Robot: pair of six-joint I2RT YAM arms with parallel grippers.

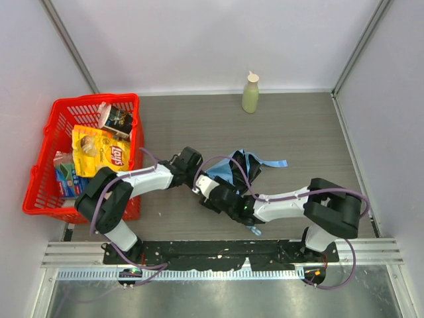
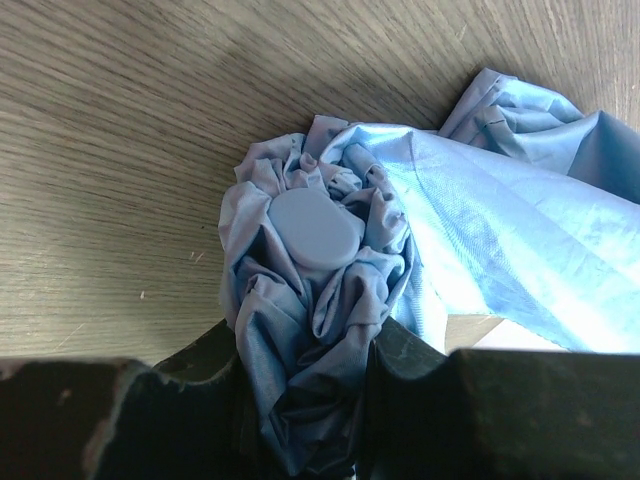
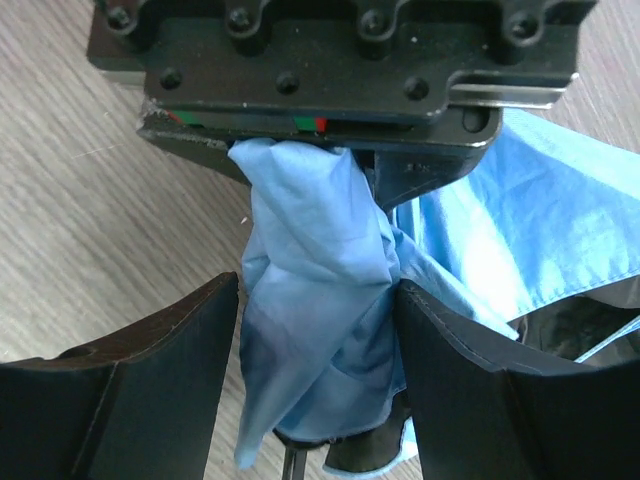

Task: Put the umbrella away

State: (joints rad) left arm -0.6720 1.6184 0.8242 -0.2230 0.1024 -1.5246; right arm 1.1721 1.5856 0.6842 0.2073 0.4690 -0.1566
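Note:
The umbrella (image 1: 240, 167) lies crumpled in the middle of the table, sky-blue fabric bunched up, with a blue strap (image 1: 275, 163) trailing to the right. My left gripper (image 2: 305, 372) is shut on a twisted bunch of the fabric just below the round light-blue end cap (image 2: 315, 228). In the top view it (image 1: 197, 175) sits at the umbrella's left end. My right gripper (image 3: 315, 305) faces it from close by with its jaws open around the same hanging fabric (image 3: 310, 250); the right finger (image 3: 440, 350) touches the cloth, the left finger (image 3: 200, 340) stands slightly off it.
A red basket (image 1: 41, 173) with a yellow chips bag (image 1: 99, 151) and other snack packs stands at the left. A pale green bottle (image 1: 250, 93) stands at the back wall. Walls close the table on three sides.

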